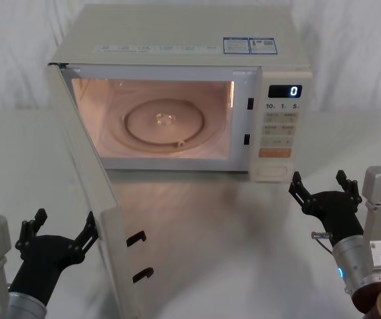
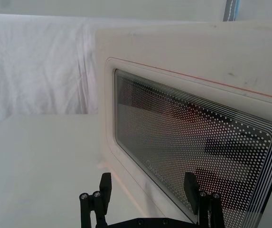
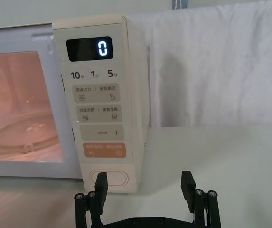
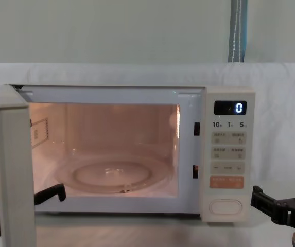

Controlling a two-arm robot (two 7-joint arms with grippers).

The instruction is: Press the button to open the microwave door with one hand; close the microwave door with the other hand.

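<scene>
The microwave door (image 1: 87, 159) stands swung wide open on its left hinge, with the lit cavity and glass turntable (image 1: 165, 123) exposed. Its dotted glass window (image 2: 192, 137) faces my left wrist camera. My left gripper (image 1: 66, 222) is open, low at the left, just outside the door's outer face near its free edge. The cream oval button (image 1: 272, 171) sits at the bottom of the control panel, also seen close up as the button (image 3: 109, 178). My right gripper (image 1: 318, 181) is open, a little in front and to the right of the button, touching nothing.
The microwave stands on a white table (image 1: 217, 266) with white cloth draped behind. Two latch hooks (image 1: 137, 238) stick out of the door's free edge. An orange key (image 3: 104, 150) sits just above the button, and the display (image 3: 89, 48) reads 0.
</scene>
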